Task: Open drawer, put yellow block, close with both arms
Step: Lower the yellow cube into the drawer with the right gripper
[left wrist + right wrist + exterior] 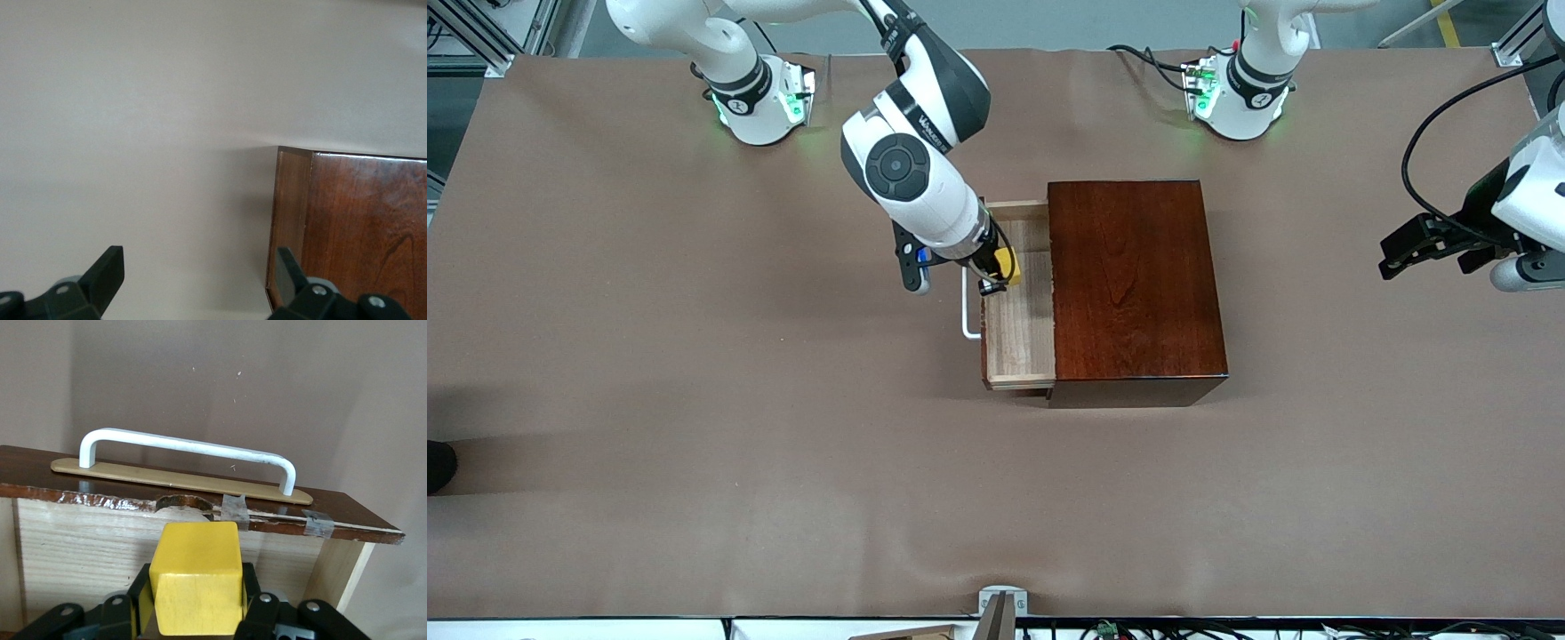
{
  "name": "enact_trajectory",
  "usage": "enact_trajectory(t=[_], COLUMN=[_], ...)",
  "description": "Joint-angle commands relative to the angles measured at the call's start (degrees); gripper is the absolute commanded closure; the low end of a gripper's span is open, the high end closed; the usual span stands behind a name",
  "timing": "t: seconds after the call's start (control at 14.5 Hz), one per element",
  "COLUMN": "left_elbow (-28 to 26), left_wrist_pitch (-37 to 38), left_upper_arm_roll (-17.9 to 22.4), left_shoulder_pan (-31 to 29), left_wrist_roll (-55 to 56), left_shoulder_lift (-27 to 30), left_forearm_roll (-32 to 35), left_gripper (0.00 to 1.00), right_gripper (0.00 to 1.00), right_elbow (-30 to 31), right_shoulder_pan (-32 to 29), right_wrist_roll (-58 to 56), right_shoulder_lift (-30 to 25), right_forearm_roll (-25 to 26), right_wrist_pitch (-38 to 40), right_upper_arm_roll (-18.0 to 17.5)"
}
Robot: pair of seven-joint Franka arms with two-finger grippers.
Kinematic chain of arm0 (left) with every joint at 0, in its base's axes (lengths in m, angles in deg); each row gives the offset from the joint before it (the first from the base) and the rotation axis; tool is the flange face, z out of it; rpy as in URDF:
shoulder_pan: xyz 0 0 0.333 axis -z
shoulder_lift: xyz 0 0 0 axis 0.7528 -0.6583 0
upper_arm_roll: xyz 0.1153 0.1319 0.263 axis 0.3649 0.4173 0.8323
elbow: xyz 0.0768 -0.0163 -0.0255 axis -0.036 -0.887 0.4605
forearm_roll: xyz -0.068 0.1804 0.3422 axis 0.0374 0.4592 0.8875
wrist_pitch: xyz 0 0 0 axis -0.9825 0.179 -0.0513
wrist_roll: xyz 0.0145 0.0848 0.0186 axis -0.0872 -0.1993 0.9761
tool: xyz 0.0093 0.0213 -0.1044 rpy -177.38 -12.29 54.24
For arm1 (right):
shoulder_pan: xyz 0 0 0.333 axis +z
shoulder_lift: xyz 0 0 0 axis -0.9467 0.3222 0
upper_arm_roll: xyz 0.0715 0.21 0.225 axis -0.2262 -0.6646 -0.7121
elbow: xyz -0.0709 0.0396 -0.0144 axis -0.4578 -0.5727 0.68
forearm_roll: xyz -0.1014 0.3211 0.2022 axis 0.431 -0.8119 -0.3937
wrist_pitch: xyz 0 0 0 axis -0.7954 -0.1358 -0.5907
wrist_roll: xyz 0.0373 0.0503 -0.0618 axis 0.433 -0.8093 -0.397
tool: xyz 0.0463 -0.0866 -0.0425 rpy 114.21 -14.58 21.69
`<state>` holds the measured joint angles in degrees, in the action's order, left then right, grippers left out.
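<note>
The drawer (1021, 333) stands pulled out of the dark mahogany box (1134, 280) toward the right arm's end of the table, its pale wood tray showing. Its white handle (967, 316) faces that end. My right gripper (1000, 271) hangs over the open tray, shut on the yellow block (1009, 264). In the right wrist view the yellow block (197, 577) sits between the black fingers (137, 600), above the tray floor, with the drawer's handle (190, 447) ahead. My left gripper (1427, 244) waits open in the air at the left arm's end; in its wrist view the left gripper (200, 277) holds nothing beside the box (363, 230).
Brown table cover (694, 400) spreads around the box. Both arm bases (769, 102) stand along the table's edge farthest from the front camera. A small metal bracket (1000, 604) sits at the table's nearest edge.
</note>
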<state>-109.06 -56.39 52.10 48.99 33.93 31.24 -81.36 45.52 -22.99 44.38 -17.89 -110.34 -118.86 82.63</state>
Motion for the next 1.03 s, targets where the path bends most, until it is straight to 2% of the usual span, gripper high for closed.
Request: enact_trajectory(t=[0.0, 0.21, 0.34, 0.69, 0.96], left_elbow=[1.9, 1.6, 1.5, 1.4, 1.5], left_wrist_pitch=[0.4, 0.5, 0.8, 0.8, 0.8], left_upper_arm_roll=[0.1, 0.1, 0.0, -0.8, -1.3], left_shoulder_pan=[0.2, 0.2, 0.3, 0.5, 0.4], left_wrist_roll=[0.1, -0.6, 0.0, 0.3, 0.2], left_shoulder_lift=[-0.8, -0.9, -0.8, -0.9, -0.6], left_forearm_roll=[-1.0, -1.1, -1.0, -1.0, -1.0], left_gripper=[0.00, 0.00, 0.00, 0.00, 0.00], right_gripper=[1.00, 1.00, 1.00, 1.00, 1.00], right_elbow=[-0.8, -0.9, -1.4, -3.7, -3.5], right_shoulder_pan=[0.8, 0.9, 0.5, -0.2, 1.2], right_wrist_roll=[2.0, 2.2, 2.2, 2.7, 3.0], right_shoulder_lift=[1.2, 1.8, 1.9, 2.0, 4.5], right_forearm_roll=[-1.3, -2.0, -4.5, -4.9, -4.7], right_wrist_pitch=[-1.5, -1.5, -1.4, -0.9, -1.5], right_upper_arm_roll=[0.6, 0.6, 0.6, 0.7, 0.8])
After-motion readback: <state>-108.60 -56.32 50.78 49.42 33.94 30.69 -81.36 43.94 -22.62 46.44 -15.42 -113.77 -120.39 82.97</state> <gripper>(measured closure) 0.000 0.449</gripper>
